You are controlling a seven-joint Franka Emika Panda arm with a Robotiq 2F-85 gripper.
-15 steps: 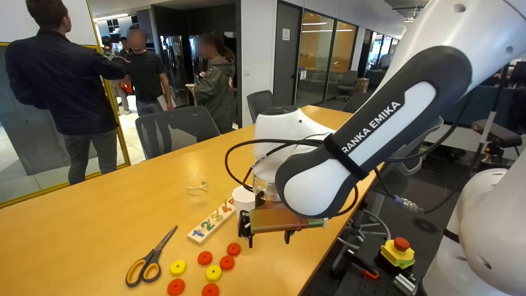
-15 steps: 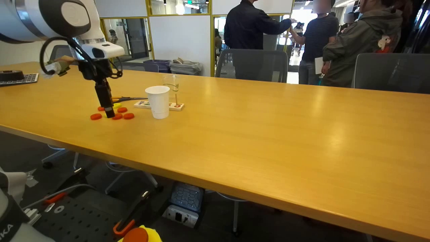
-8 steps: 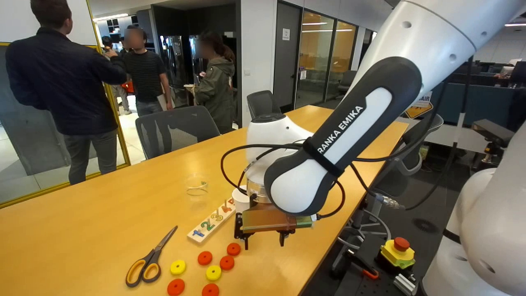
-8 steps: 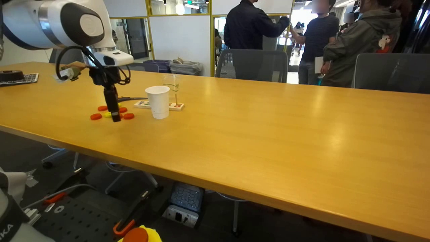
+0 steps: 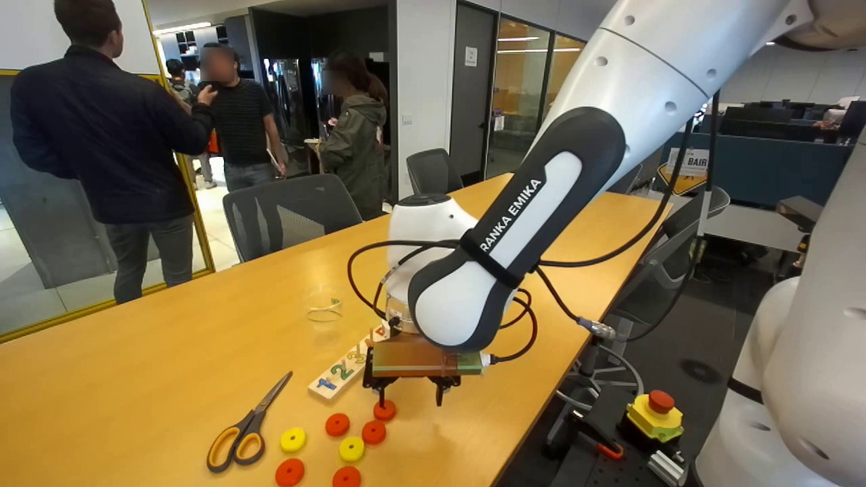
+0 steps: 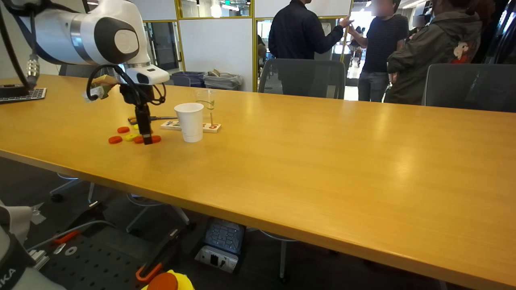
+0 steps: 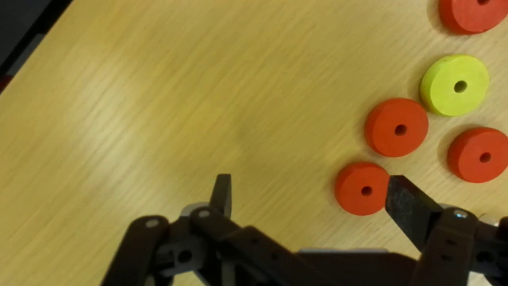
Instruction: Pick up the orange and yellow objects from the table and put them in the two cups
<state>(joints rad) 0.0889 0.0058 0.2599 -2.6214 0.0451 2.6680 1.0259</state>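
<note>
The pincer (image 5: pixel 410 402) hangs over the table (image 5: pixel 183 365), released, its fingers spread wide. Closest to it is a red-orange disc (image 7: pixel 357 190): from the wrist, it shows just inside one finger (image 7: pixel 412 212), whose tip hides a sliver of its edge; whether the two touch is hard to say. A second red-orange disc (image 7: pixel 391 133) lies near that one, a little farther from the pincer, with a yellow disc (image 7: pixel 448 93) just beside it. The other yellow disc (image 5: pixel 287 443) and three more red-orange discs (image 5: pixel 332 427) lie farther away on the same side, and the scissors (image 5: pixel 250 425) are past them. In an exterior view the white cup (image 6: pixel 190 124) stands upright near the pincer, apart from it. In both exterior views the clear cup (image 6: pixel 205 98) stands farther from the pincer, past the number board (image 5: pixel 350 369).
</note>
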